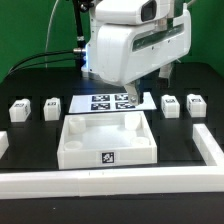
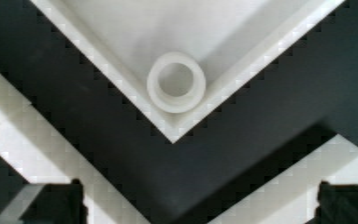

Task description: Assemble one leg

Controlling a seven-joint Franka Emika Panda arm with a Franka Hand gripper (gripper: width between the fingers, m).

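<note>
White tabletop's (image 1: pixel 85 152) corner socket (image 2: pixel 176 80) fills wrist view; gripper (image 2: pixel 179 208) spread, empty; four legs (image 1: pixel 170 105) flank tabletop, two each side.

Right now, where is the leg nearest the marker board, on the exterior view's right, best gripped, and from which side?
Probably from above, closing on the two sides of the leg that face the marker board and the next leg. It is a small block standing free, with bare table on both those sides.
</note>
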